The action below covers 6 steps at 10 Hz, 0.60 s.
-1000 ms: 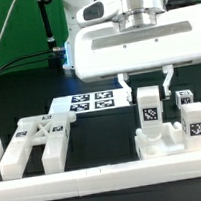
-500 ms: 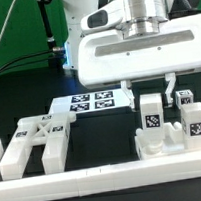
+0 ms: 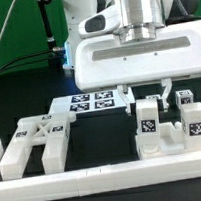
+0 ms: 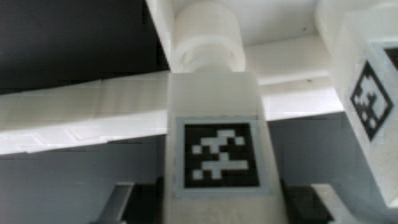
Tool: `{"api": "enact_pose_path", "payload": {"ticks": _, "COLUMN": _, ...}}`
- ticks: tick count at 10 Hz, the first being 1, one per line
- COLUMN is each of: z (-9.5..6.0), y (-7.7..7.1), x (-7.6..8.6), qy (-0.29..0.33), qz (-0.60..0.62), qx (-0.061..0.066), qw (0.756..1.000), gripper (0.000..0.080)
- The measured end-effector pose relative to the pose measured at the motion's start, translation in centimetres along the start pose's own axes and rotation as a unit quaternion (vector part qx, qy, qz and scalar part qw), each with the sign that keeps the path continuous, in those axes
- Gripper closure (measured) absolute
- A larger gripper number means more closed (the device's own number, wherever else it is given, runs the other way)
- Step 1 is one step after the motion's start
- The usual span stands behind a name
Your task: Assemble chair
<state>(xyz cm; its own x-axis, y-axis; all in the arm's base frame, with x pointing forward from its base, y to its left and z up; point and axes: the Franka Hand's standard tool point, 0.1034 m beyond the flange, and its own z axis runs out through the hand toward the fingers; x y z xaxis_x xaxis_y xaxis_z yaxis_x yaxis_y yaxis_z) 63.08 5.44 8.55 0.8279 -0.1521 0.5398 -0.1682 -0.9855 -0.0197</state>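
My gripper [image 3: 146, 94] hangs at the exterior view's right, shut on a white tagged block [image 3: 149, 120] held upright between its fingers [image 3: 168, 87]. The block's lower end stands at the white chair base [image 3: 159, 145], beside a second tagged upright post [image 3: 194, 120]. In the wrist view the held block [image 4: 221, 150] fills the middle, its tag facing the camera and a rounded end [image 4: 205, 40] pointing away. The gripper [image 4: 221, 206] has a finger [image 4: 125, 200] on either side of it. The neighbouring tagged post [image 4: 370, 95] shows at the edge.
A slotted white frame [image 3: 37, 141] lies at the exterior view's left. The marker board [image 3: 93, 101] lies behind the middle. A small tagged cube [image 3: 186, 98] sits behind the base. The long white border rail [image 3: 106, 174] runs along the front.
The gripper has come down with the tagged block in it, bringing the block lower onto the chair base. The other parts have not moved.
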Motion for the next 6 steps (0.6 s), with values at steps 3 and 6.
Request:
{"api": "enact_pose_path", "payload": {"ticks": 3, "z": 0.49, "y": -0.05, "x": -0.18, "qy": 0.021, "qz": -0.007, "qx": 0.0, "qw": 1.0, "gripper": 0.0512}}
{"api": "enact_pose_path", "payload": {"ticks": 6, "z": 0.6, "y": 0.27, "x": 0.02, "qy": 0.032, "qz": -0.014, "qx": -0.001, "qw": 0.999, "gripper": 0.0512}}
